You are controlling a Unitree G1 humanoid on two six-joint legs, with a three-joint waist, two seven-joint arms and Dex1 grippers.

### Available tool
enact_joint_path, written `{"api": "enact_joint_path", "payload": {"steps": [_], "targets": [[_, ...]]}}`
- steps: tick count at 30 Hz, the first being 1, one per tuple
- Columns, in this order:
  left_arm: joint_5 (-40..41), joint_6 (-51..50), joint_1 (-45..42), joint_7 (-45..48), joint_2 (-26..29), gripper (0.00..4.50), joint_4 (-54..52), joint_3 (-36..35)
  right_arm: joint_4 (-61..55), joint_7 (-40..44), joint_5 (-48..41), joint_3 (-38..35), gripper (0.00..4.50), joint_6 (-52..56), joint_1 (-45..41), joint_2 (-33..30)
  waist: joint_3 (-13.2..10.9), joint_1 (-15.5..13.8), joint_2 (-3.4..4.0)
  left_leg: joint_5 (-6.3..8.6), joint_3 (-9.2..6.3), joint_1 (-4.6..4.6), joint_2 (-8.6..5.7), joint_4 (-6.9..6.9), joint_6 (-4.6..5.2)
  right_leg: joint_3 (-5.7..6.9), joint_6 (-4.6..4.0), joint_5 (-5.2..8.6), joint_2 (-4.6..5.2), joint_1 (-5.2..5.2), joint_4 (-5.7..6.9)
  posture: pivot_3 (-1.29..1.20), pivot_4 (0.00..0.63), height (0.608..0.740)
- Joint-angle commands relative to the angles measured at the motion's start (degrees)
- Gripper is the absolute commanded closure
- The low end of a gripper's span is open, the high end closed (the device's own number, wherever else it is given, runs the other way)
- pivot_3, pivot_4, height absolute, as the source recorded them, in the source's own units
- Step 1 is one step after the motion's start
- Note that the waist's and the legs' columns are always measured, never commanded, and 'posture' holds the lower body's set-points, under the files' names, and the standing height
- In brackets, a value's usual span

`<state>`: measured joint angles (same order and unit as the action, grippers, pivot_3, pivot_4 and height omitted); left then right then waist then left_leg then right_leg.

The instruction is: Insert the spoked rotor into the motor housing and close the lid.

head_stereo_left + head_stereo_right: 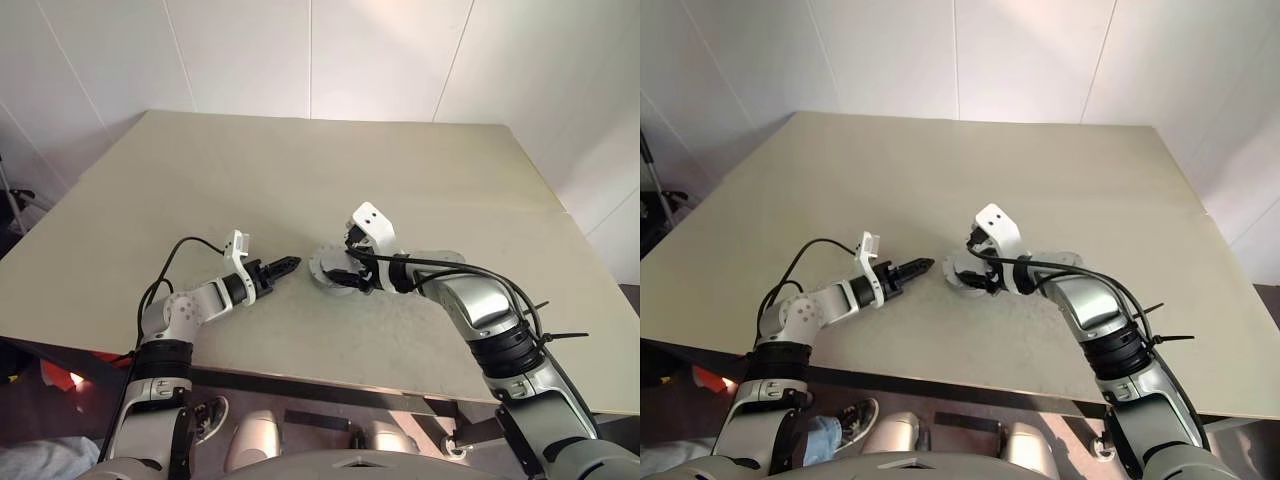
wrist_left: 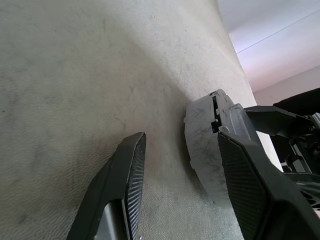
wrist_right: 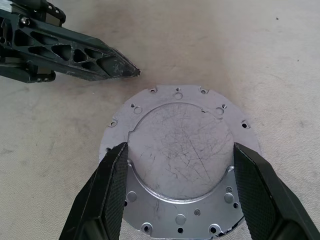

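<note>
Motor housing: round silver-grey metal disc-like body, flat scratched circular face up, flanged rim with small holes around edge. Held by right gripper just above counter, near-centre, slightly right of middle. Side view shows thick grey cylindrical wall with seam. Windings hidden. Cannot tell whether top face is separate lid or housing's own underside. Rotor not distinguishable.

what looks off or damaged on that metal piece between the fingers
Nothing looks out of place. The lid is held just above the table, its face covered in fine scratches. The right gripper grips it between its fingers.
</note>
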<state>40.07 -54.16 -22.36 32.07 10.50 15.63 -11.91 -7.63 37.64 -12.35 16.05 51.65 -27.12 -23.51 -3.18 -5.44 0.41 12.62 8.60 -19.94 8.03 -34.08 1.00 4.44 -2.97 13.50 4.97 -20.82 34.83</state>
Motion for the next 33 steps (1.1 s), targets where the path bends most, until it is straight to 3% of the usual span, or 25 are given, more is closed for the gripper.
{"api": "enact_joint_path", "payload": {"steps": [1,16,33], "targets": [[0.09,0.47,-0.34,0.55,0.33,2.06,-1.62,0.16,0.86,-1.99,1.5,-0.99,1.34,-0.65,-1.3,-0.39,0.0,0.0,0.0,0.0,0.0,0.0,0.0,0.0,0.0,0.0,0.0,0.0,0.0,0.0,0.0,0.0,0.0,0.74],[-0.43,0.73,-0.71,0.9,0.36,2.06,-1.03,0.7,-4.44,0.29,-0.31,-1.79,1.34,-5.41,0.73,-2.27,-0.06,-0.07,0.02,0.0,0.0,-0.14,0.0,0.06,0.0,0.0,-0.01,-0.01,0.0,-0.15,-0.07,0.0,0.0,0.74],[-0.24,0.56,-0.74,0.7,0.64,2.06,-1.36,0.66,-1.18,-0.01,2.69,0.55,1.34,-7.68,2.1,-3.13,-0.11,-0.06,0.01,0.02,0.0,-0.15,0.0,0.07,0.02,0.0,-0.01,-0.01,0.0,-0.13,-0.1,0.0,0.0,0.74]]}}
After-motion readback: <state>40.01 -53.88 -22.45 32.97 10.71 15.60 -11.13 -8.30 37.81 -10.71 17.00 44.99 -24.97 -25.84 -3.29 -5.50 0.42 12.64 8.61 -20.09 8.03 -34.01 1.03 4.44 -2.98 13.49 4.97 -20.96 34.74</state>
